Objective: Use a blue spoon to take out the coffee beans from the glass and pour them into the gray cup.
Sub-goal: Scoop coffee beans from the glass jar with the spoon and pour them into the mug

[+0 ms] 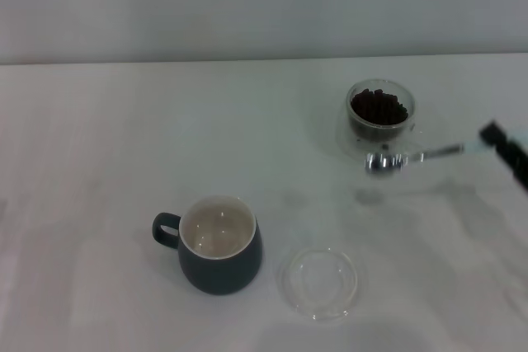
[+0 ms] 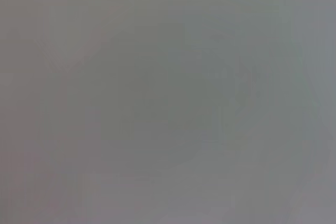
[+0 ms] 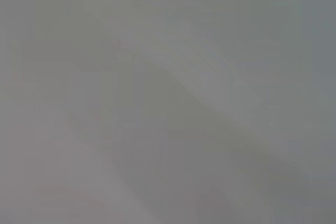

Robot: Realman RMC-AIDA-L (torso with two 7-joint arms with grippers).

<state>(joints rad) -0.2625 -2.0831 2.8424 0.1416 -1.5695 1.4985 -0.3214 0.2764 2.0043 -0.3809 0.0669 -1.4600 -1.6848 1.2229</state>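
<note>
The glass (image 1: 380, 113) stands at the back right of the table, full of dark coffee beans (image 1: 378, 107). The blue spoon (image 1: 412, 157) is held level just in front of the glass, above the table. Its silver bowl (image 1: 384, 161) looks empty and casts a shadow below. My right gripper (image 1: 495, 141) comes in from the right edge, shut on the spoon's pale blue handle. The gray cup (image 1: 216, 246) stands at the front centre-left with its handle to the left and its cream inside empty. The left gripper is out of view. Both wrist views show only blank grey.
A flat shallow clear round dish (image 1: 320, 280) lies just right of the gray cup, near the front edge. The white table (image 1: 124, 138) runs back to a pale wall.
</note>
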